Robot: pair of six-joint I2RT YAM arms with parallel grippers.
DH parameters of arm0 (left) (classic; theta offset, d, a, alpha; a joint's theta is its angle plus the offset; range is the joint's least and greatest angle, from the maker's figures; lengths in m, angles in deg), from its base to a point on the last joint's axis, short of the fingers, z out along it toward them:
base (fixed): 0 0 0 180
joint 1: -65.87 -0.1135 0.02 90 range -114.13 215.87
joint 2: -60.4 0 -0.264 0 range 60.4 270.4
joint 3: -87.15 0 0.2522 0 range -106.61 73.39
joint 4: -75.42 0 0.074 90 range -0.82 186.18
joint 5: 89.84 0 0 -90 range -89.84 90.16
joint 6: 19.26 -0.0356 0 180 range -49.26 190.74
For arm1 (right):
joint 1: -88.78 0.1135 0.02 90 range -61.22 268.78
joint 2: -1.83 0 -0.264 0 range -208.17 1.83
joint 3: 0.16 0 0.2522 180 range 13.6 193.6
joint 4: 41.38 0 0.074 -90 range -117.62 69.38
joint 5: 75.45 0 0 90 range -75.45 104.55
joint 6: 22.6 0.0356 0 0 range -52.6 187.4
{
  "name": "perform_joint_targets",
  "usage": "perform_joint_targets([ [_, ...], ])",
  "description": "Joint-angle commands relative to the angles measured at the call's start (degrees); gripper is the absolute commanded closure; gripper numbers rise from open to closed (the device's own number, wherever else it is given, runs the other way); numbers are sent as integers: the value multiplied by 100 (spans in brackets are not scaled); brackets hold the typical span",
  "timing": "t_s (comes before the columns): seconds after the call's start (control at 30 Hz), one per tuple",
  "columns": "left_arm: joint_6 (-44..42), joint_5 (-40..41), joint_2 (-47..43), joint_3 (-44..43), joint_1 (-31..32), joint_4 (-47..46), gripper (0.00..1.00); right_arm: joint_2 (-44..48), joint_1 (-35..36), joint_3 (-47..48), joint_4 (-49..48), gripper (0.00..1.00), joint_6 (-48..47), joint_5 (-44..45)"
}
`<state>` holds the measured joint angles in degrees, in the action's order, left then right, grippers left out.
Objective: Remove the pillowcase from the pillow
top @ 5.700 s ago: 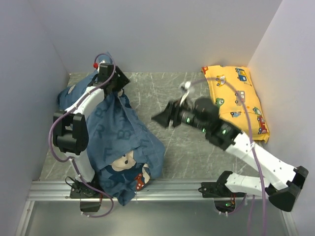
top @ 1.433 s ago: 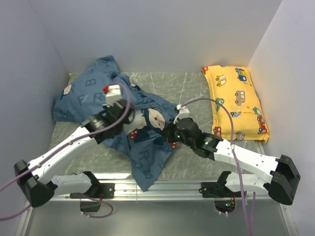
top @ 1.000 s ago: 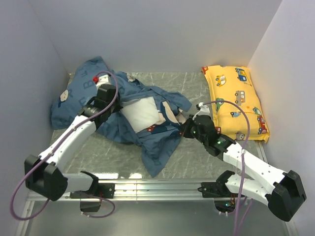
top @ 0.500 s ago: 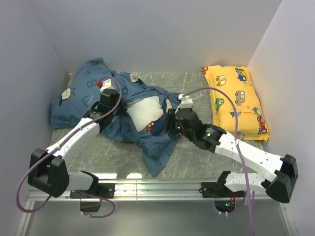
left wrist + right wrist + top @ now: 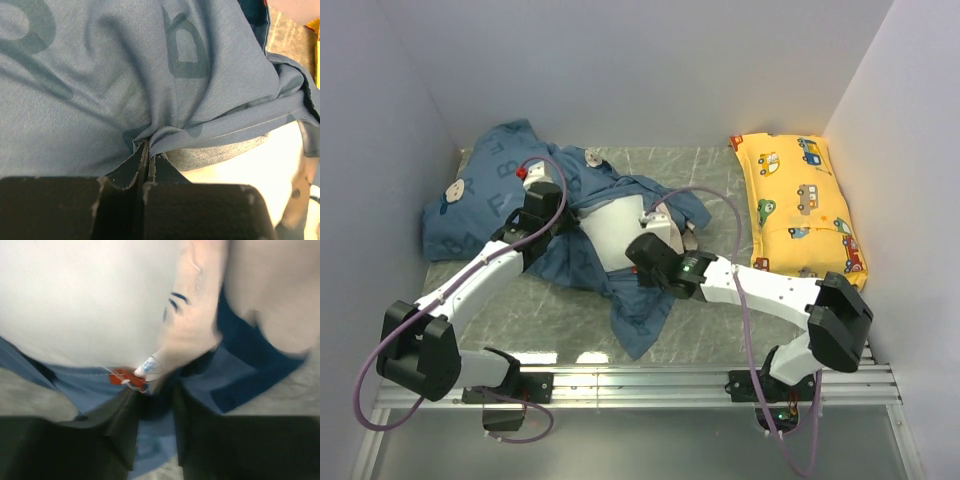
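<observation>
My two grippers at the plump white pillow (image 5: 608,225), which is half out of its case.
The dark blue letter-printed fabric pillowcase (image 5: 480,195) is bunched over the pillow's left end. My left gripper (image 5: 146,146) is pinched tight on a fold of it at the pillow's left edge. My right gripper (image 5: 152,405) sits at the pillow's near edge, blurred, with blue cloth between its fingers; gripping or not, I cannot tell. Well right of the pillow lies a yellow vehicle-print cushion (image 5: 802,205).

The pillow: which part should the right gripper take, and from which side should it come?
Probably the bare white end of the pillow, bulging out of the pillowcase. Come from the right, opposite the left gripper, whose jaws pinch the blue fabric; only this end is uncovered.
</observation>
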<state>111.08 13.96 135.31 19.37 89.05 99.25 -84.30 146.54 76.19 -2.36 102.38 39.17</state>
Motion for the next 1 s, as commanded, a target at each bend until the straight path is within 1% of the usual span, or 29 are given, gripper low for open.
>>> perform_joint_targets([
  [0.0,97,-394,181,-21,-225,233,100,796,-80,-823,-46,78,263,123],
  [0.03,88,-457,181,-56,-322,233,100,947,-133,-1018,-204,92,290,61],
  [0.1,53,-580,173,-143,-594,250,100,1282,-369,-1509,-354,100,351,-141],
  [0.17,27,-799,155,-231,-823,312,100,1510,-528,-1810,-556,100,386,-370],
  [0.2,18,-887,146,-293,-1094,321,99,1598,-624,-2107,-618,100,413,-423],
  [0.27,44,-1116,77,-328,-1411,347,100,1809,-949,-2460,-942,100,465,-747],
  [0.3,62,-1221,50,-320,-1691,321,99,2001,-1081,-2792,-1109,100,483,-940],
  [0.33,71,-1318,41,-328,-1807,286,100,2056,-1369,-2944,-1450,100,492,-1150],
  [0.37,79,-1414,93,-329,-1878,303,99,2004,-1451,-3050,-1592,100,509,-1509],
  [0.4,19,-1424,128,-389,-1905,312,99,1916,-1504,-3086,-1672,100,527,-1617],
  [0.47,-78,-1617,234,-390,-1713,277,99,1523,-1504,-2999,-1865,100,527,-1836],
  [0.53,-236,-1478,269,-425,-1476,373,99,1231,-1504,-2910,-2207,100,553,-2048],
  [0.57,-306,-1399,321,-443,-1178,452,99,960,-1504,-2814,-2305,100,527,-2180],
  [0.6,-455,-1380,366,-504,-1010,574,97,862,-1504,-2805,-2454,100,518,-2338],
  [0.63,-517,-1067,409,-557,-826,671,95,774,-1513,-2805,-2777,100,510,-2444],
  [0.67,-570,-864,462,-592,-624,768,92,625,-1504,-2787,-2824,100,544,-2445],
  [0.7,-640,-505,471,-644,-326,908,84,580,-1513,-2674,-2859,100,527,-2636],
  [0.77,-632,-300,428,-662,-139,988,77,579,-1504,-2611,-3087,100,475,-2778],
  [0.87,-667,-89,270,-732,-16,1050,62,658,-1496,-2550,-3080,100,457,-2770],
  [0.9,-702,51,234,-785,20,1155,55,676,-1504,-2532,-3044,100,448,-2752],
  [0.97,-755,184,138,-908,116,1261,51,720,-1496,-2523,-3000,100,431,-2726],
])
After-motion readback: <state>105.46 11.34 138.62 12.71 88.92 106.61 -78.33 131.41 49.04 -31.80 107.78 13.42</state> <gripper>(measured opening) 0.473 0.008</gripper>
